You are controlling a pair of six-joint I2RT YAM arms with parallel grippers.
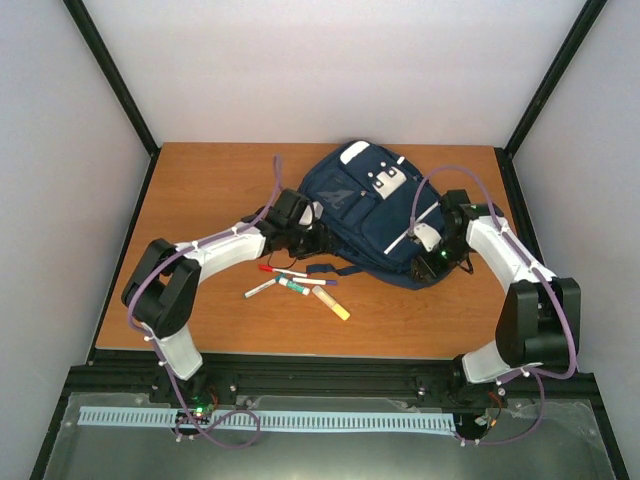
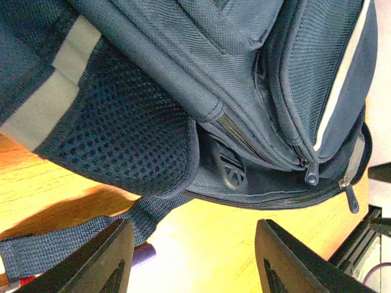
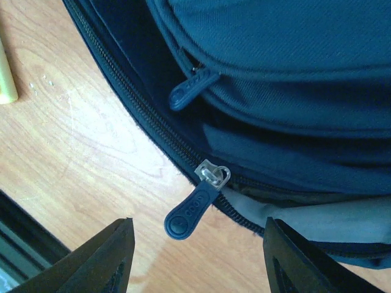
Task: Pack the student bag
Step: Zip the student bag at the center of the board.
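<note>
The student bag (image 1: 365, 205) is a navy backpack with white patches, lying flat at the back middle of the table. My left gripper (image 1: 303, 238) is at its left edge, open, with bare tabletop between the fingers (image 2: 195, 259). Just ahead of it are the bag's mesh side pocket (image 2: 122, 128) and a dark strap (image 2: 67, 244). At the bag's right front corner my right gripper (image 1: 430, 255) also stands open (image 3: 198, 259). A blue zip pull (image 3: 190, 210) on the main zip hangs just ahead of the fingers, touching neither.
Several markers (image 1: 290, 283) lie on the table in front of the bag, with a yellow one (image 1: 332, 302) nearest the front. A purple marker end (image 2: 145, 253) shows beside my left finger. A black frame rail (image 1: 320, 362) runs along the table's front edge.
</note>
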